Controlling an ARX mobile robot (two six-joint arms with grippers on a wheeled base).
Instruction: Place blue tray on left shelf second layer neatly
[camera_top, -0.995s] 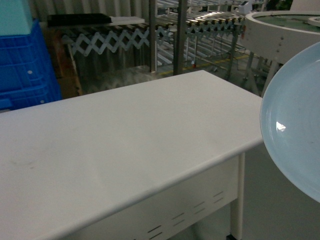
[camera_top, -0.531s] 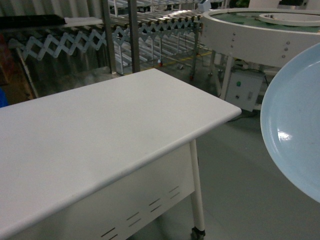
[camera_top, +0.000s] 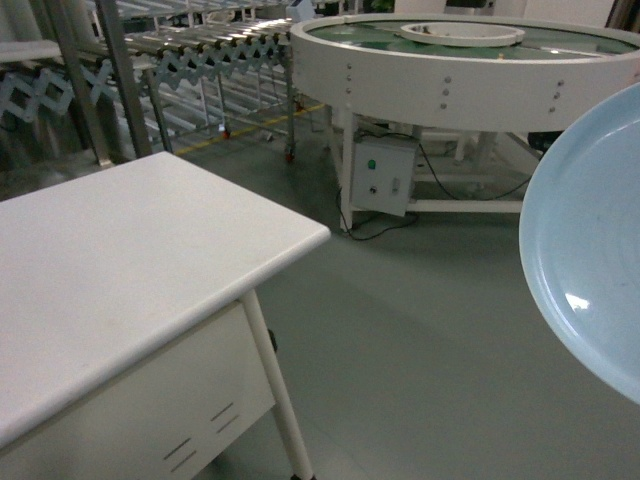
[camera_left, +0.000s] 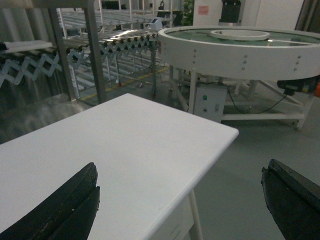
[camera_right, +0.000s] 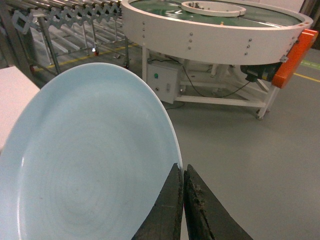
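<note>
The right hand (camera_right: 181, 200) pinches the blue tray (camera_right: 90, 160) by its rim, aloft beside the white surface (camera_top: 120, 260), while the left hand (camera_left: 177, 200) gapes empty; carrying it level should help until the shelf appears.

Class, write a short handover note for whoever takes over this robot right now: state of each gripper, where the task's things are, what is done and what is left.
Right gripper: shut on the rim of the blue tray, held up off any surface, tilted.
Left gripper: open, empty, fingers spread above the white table.
Left shelf: cannot be picked out for certain in these views; ahead are the round conveyor and a roller rack.
Done: tray picked up.
Left: find the shelf, approach, set the tray flat and square on its second layer, release.
</note>
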